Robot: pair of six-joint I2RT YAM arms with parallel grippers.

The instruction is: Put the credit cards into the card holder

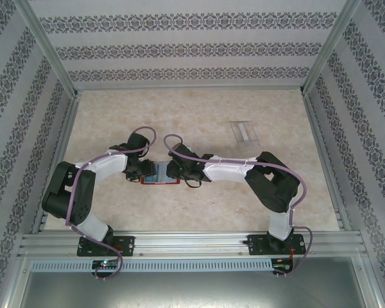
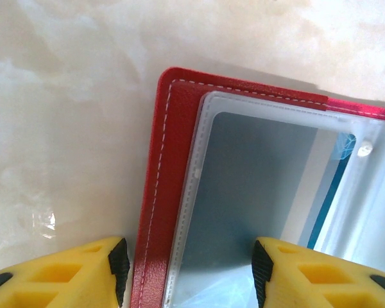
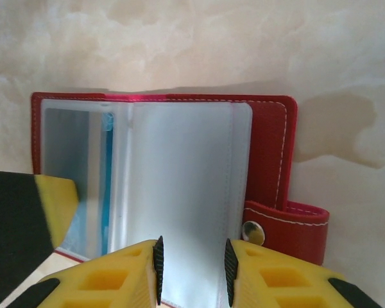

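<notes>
Table (image 1: 115, 205): beige marble top, patterned walls on three sides. Left arm (image 1: 77, 186) and right arm (image 1: 269, 183) both fold inward and meet near the front centre of the table.

Card holder (image 3: 269, 147) lies open and flat between the two wrists, red cover down and clear sleeves up.

One clear plastic case, with a pale strip in it, lies flat on the table right of centre, well apart from the holder and both arms.

Left gripper (image 2: 189, 269): jaws spread and straddling the holder's left edge. One yellow finger is over bare table, the other over the clear sleeve (image 2: 256, 186). The red border sits between them and nothing is pinched.

Right gripper (image 3: 192, 266): jaws narrowly apart over the near edge of the middle sleeve. No visible clamp on it, and I can't tell if the pads touch the plastic.

Closure tab with metal snap (image 3: 252, 232) sticks out at the holder's right side, unfastened.
</notes>
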